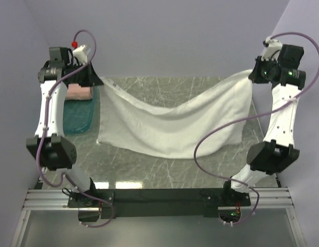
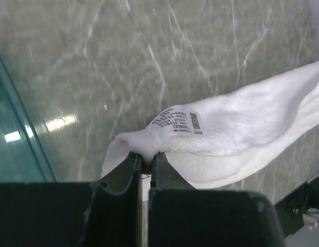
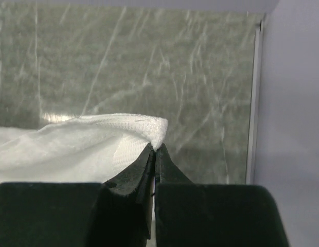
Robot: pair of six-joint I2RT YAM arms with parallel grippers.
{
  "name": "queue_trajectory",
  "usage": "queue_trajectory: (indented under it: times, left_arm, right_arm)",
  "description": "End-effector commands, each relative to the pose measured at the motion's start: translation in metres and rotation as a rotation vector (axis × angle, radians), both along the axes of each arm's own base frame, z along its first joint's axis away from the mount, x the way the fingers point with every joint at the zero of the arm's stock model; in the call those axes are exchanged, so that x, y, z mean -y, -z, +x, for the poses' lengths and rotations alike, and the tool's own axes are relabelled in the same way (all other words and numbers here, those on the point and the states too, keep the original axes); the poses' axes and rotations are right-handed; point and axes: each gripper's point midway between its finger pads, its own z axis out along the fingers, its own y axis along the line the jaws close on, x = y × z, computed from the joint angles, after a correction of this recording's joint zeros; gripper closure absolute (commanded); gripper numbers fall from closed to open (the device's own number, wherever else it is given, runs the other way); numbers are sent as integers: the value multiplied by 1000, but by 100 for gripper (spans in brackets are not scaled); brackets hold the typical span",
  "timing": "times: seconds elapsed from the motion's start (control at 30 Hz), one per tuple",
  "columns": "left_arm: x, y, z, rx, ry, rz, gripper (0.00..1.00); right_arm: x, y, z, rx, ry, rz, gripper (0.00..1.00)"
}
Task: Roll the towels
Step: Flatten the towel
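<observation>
The large white towel (image 1: 170, 121) hangs stretched between both arms above the marble table, sagging in the middle with its lower edge on the surface. My left gripper (image 2: 146, 155) is shut on the towel's left corner (image 2: 144, 141), right by its printed label (image 2: 176, 122). My right gripper (image 3: 156, 149) is shut on the towel's right corner (image 3: 158, 128), raised at the far right. In the top view both grippers are high at the back, left (image 1: 92, 77) and right (image 1: 253, 74). A salmon-pink towel (image 1: 80, 92), rolled, lies in the tray at the far left.
A teal translucent tray (image 1: 77, 117) sits at the left edge of the marble table (image 1: 149, 172), just beside the hanging towel. Purple walls close in at the back and on the right. The arm bases and their cables stand along the near edge.
</observation>
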Motion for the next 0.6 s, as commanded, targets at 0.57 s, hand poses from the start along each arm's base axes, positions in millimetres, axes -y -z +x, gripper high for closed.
queue_trajectory:
  times: [0.57]
  left_arm:
    - [-7,33,5,20,121,65,100]
  right_arm:
    - [3,-10,-3,188,-125,-109,100]
